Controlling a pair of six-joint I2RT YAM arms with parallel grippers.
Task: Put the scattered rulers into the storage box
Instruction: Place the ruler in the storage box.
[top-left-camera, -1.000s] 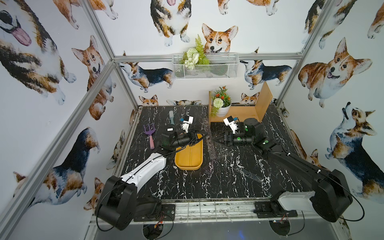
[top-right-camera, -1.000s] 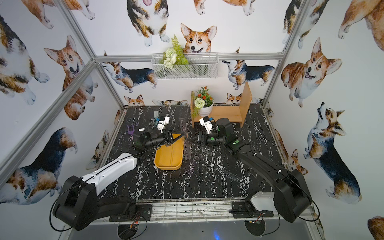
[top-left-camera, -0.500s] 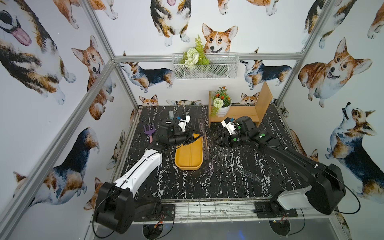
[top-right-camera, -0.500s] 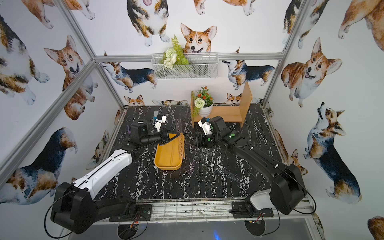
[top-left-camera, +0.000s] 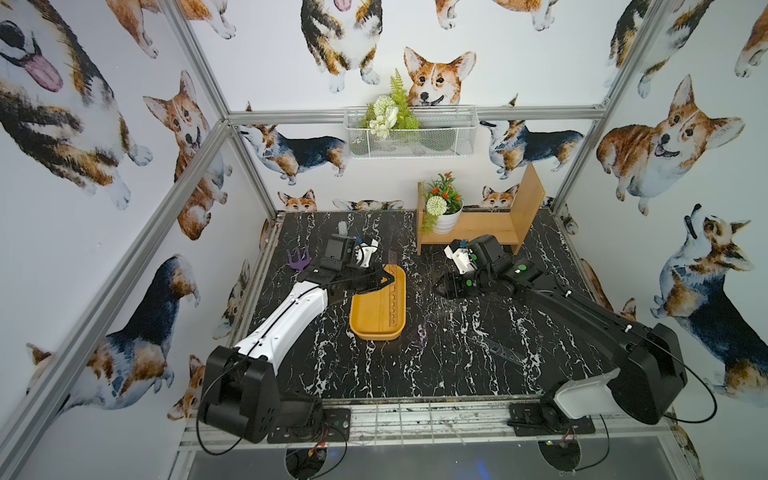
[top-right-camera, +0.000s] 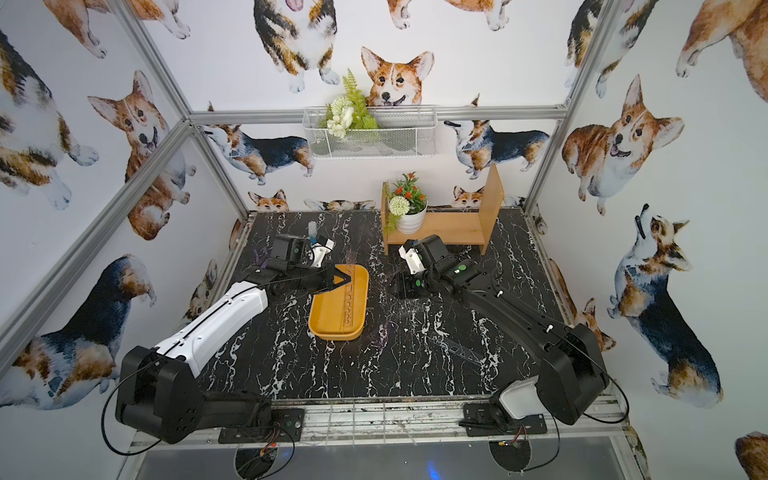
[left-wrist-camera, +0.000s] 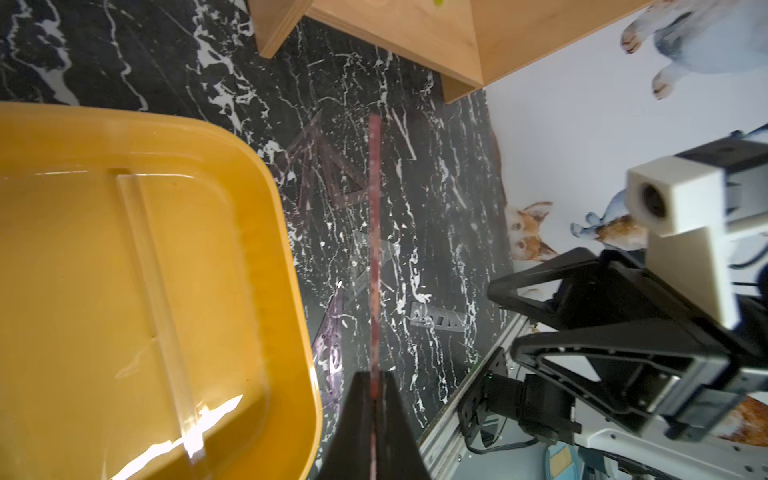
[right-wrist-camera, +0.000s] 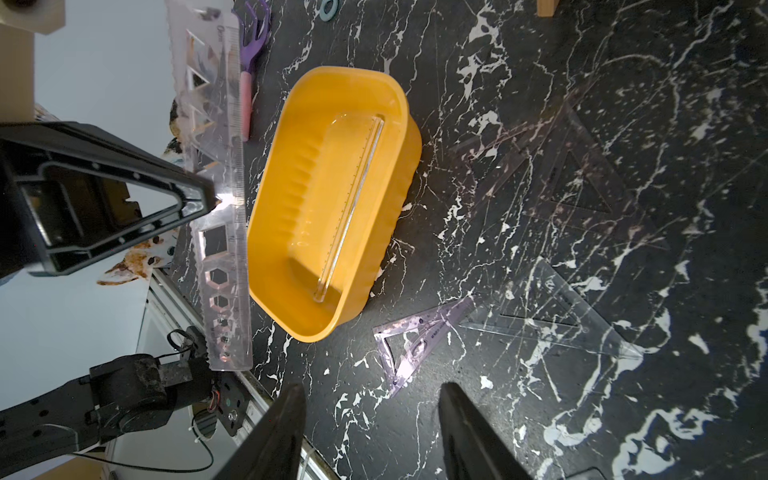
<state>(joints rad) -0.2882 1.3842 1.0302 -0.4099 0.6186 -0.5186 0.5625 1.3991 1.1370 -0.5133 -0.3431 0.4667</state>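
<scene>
1. Left gripper (right-wrist-camera: 210, 199) clamps one stencil ruler (right-wrist-camera: 220, 166) over the tray's upper end, mid-frame in both top views.
2. Right gripper (right-wrist-camera: 374, 432): fingers apart, empty.
3. One yellow tray (top-left-camera: 365, 316), one clear ruler (right-wrist-camera: 353, 199) inside.
4. On the table (top-left-camera: 415, 374): at least three set squares (right-wrist-camera: 415, 340) and one strip ruler (top-left-camera: 505, 351).

ruler (right-wrist-camera: 351, 203) in storage box (right-wrist-camera: 316, 166), set square (right-wrist-camera: 432, 328) apparently beside
</scene>
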